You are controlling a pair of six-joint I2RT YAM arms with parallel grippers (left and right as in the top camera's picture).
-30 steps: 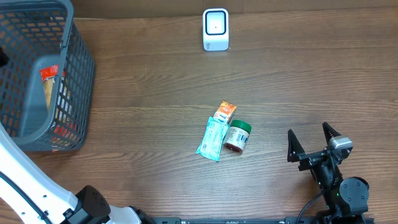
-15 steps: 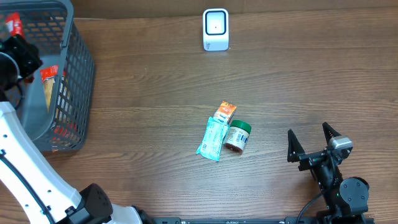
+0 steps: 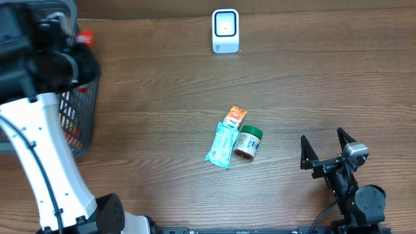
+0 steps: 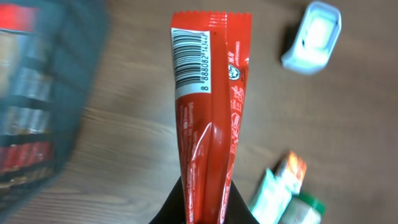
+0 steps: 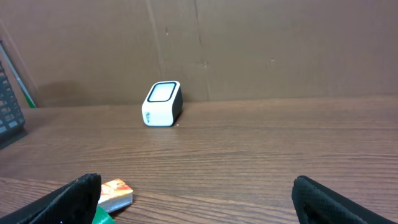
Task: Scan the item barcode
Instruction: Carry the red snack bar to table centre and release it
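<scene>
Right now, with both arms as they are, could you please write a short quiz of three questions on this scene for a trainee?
1. True or false: the left gripper is shut on the red packet.
2. Choose one. In the left wrist view, the barcode sits: A) at the packet's free end, away from the grip; B) at the gripped end; C) nowhere visible.
3. Missing word: the right gripper is ___ and holds nothing.

Key: 1 true; 2 A; 3 open.
</scene>
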